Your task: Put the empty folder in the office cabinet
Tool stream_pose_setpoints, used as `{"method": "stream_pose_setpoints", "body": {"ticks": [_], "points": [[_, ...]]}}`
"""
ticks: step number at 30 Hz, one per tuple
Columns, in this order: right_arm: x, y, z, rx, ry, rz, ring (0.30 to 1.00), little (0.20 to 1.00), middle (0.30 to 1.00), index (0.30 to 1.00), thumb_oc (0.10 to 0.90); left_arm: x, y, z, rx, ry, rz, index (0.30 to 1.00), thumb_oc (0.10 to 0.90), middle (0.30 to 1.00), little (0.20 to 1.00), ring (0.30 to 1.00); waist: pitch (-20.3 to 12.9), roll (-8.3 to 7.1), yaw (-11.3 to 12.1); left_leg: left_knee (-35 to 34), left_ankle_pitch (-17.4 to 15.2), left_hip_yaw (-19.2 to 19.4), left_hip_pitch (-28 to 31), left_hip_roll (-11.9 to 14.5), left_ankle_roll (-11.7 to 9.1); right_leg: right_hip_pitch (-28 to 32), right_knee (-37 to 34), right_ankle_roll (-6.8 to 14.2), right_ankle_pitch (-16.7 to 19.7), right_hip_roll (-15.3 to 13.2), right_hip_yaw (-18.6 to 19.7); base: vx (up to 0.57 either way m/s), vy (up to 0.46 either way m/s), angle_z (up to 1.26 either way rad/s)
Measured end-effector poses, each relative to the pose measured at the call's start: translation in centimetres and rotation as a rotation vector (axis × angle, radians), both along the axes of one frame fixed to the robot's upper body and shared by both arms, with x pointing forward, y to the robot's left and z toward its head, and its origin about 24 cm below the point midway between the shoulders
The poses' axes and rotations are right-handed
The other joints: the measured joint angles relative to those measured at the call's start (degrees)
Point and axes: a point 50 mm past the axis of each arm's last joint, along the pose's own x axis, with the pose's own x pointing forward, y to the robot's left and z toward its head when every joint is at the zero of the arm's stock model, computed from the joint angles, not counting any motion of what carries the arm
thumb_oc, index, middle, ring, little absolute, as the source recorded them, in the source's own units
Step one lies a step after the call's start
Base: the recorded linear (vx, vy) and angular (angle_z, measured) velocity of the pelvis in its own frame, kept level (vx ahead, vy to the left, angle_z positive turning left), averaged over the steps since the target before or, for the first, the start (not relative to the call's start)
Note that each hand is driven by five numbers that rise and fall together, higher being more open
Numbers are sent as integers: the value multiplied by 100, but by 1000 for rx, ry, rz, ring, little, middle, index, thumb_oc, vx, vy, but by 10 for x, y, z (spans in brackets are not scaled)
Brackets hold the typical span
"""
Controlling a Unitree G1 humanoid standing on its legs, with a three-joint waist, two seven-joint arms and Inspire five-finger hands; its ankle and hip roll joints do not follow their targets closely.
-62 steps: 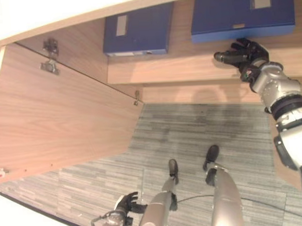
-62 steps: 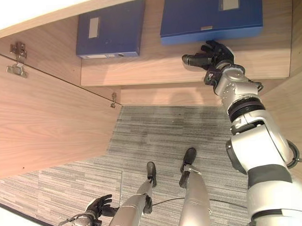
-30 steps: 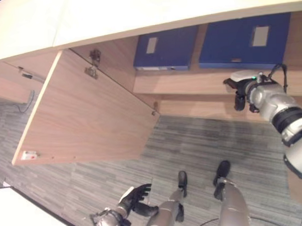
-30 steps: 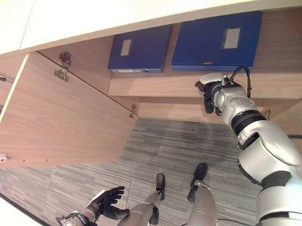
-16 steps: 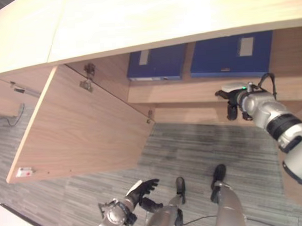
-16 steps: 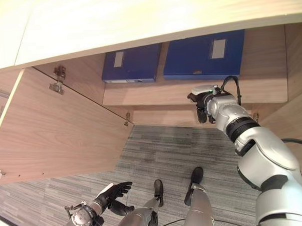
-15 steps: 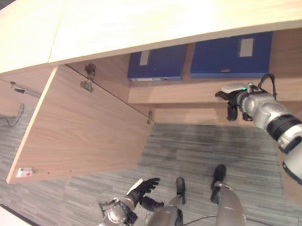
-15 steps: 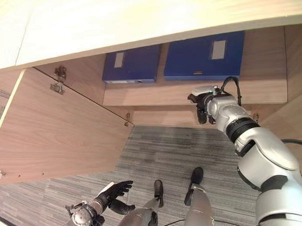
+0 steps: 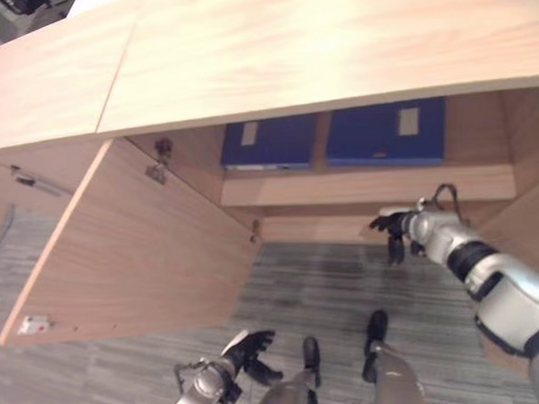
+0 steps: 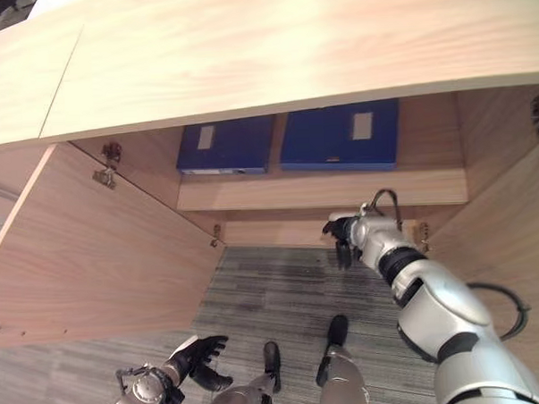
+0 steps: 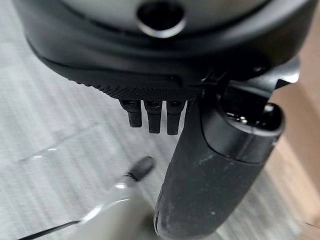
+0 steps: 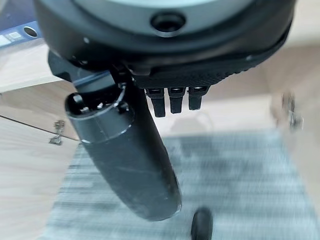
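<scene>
Two blue folders lie flat on the cabinet shelf; both look stiff, light, best gripped along a spine edge. The right hand hangs empty below the shelf with fingers slack; the left hand is spread, holding nothing.

Blue folders, pale wood cabinet, grey-striped carpet

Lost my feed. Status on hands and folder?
Both hands empty: right hand open below the shelf, left hand open, low. Two blue folders lie on the shelf. Cabinet door open.

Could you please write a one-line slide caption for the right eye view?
Two blue folders lie on the open cabinet's shelf; the right robot hand hangs empty below it.
</scene>
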Motion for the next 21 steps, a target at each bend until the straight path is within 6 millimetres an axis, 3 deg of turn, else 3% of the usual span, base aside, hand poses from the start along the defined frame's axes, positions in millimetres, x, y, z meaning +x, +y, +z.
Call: {"method": "stream_pose_setpoints", "body": {"ticks": [3,4,6,7,8,9,10,14,16,17,19,21], "points": [[-28,27,-24,355,42,6,900,900,900,900,800,-21,15,-14,39,89,131,900,800,900,900,900,-146,-376,-151,-2,-128,194,434,-124,143,482,-341,120,193,-41,120,-172,183,-32],[-40,29,-45,452,96,-52,900,900,900,900,800,-27,19,-18,58,122,150,900,800,900,900,900,-309,-550,-153,-2,-180,292,575,-208,170,631,-494,251,291,-76,226,-228,215,-35],[-62,13,-76,517,159,-198,900,900,900,900,800,-37,21,-25,89,186,183,900,800,900,900,900,-610,-795,-178,3,-189,393,643,-424,312,658,-596,472,452,-220,382,-220,195,-33],[-79,1,-94,580,170,-316,900,900,900,900,800,-47,28,-29,96,234,257,900,800,900,900,900,-692,-944,-174,3,-172,553,775,-519,439,763,-677,606,708,-271,534,-179,148,-56],[-89,-3,-103,615,179,-377,900,900,900,900,800,-55,33,-31,100,260,317,900,800,900,900,900,-725,-985,-129,-3,-166,720,848,-474,499,776,-723,788,910,-286,539,-170,130,-94],[-99,-9,-112,610,204,-426,900,900,900,900,800,-70,41,-33,134,305,365,900,800,900,900,900,-802,-1044,-301,2,-226,966,928,-506,615,777,-869,1391,909,-368,292,-167,129,-91],[-109,-16,-118,640,208,-478,900,900,900,900,800,-80,46,-34,148,336,398,900,800,900,900,900,-867,-1077,-321,-24,-287,1088,924,-542,766,787,-916,1499,774,-468,112,-63,81,-79],[-138,-50,-130,642,196,-659,900,900,900,900,800,-100,44,-38,175,402,367,900,800,900,900,900,-858,-922,-486,-28,-281,1365,975,-542,942,992,-992,1404,539,-633,-110,-56,43,-38],[-149,-61,-134,659,186,-729,900,900,900,900,800,-111,39,-41,182,430,339,900,800,900,900,900,-850,-718,-478,-29,-264,1501,990,-418,973,1014,-735,1287,422,-656,-78,-71,26,-37],[-161,-68,-138,674,179,-779,900,900,900,900,800,-120,35,-43,181,459,325,900,800,900,900,900,-841,-551,-465,-28,-257,1645,1004,-298,983,949,-174,1273,300,-686,102,-59,-1,-45],[-173,-70,-144,702,187,-834,900,900,900,900,800,-134,36,-44,196,491,311,900,800,900,900,900,-835,-515,-450,-30,-246,1829,991,-179,937,961,441,1267,40,-712,463,31,-16,-51],[-178,-69,-147,730,179,-874,900,900,900,900,800,-145,36,-45,199,518,316,900,800,900,900,900,-839,-529,-420,-31,-257,1988,999,-100,849,1055,591,1251,-165,-722,522,38,-43,-58]]}}
